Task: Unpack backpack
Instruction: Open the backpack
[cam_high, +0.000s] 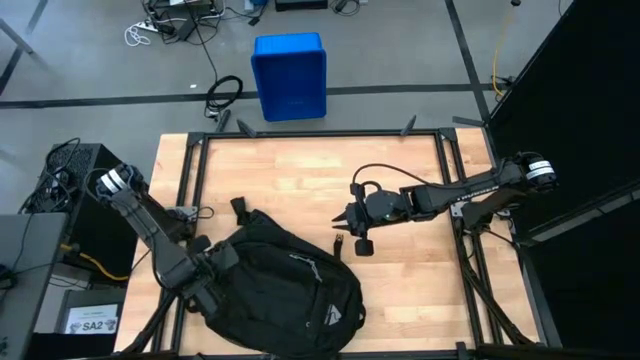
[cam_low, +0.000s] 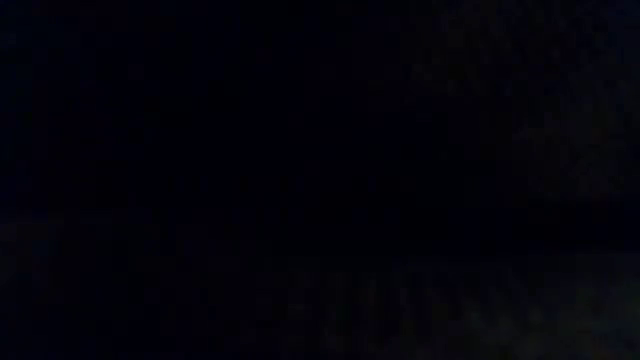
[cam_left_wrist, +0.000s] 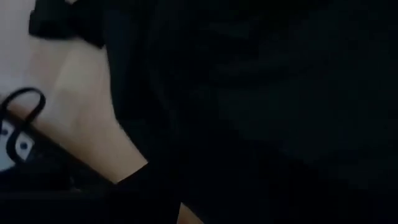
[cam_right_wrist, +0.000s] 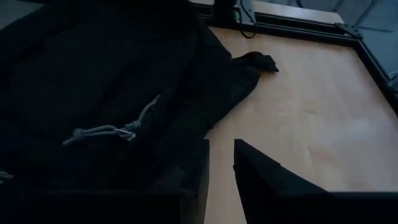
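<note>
The backpack (cam_high: 285, 290) lies flat on the table's (cam_high: 300, 170) near edge, grey zipper pulls (cam_right_wrist: 102, 132) facing the right arm. Best move, I'd judge: pinch a pull squarely, then draw it along the zipper. The left gripper (cam_high: 205, 285) presses against the bag's side; whether it's parted, I can't tell. Farther out, the right gripper (cam_right_wrist: 221, 163) hovers just beside the bag, fingers narrowly apart, holding nothing.

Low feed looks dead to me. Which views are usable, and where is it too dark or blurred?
Low view: fully black, nothing readable. High view: evenly lit, the backpack and table clear. Left wrist view: dim and blurred, mostly black fabric close up. Right wrist view: dim, but its grey zipper pulls show.
</note>
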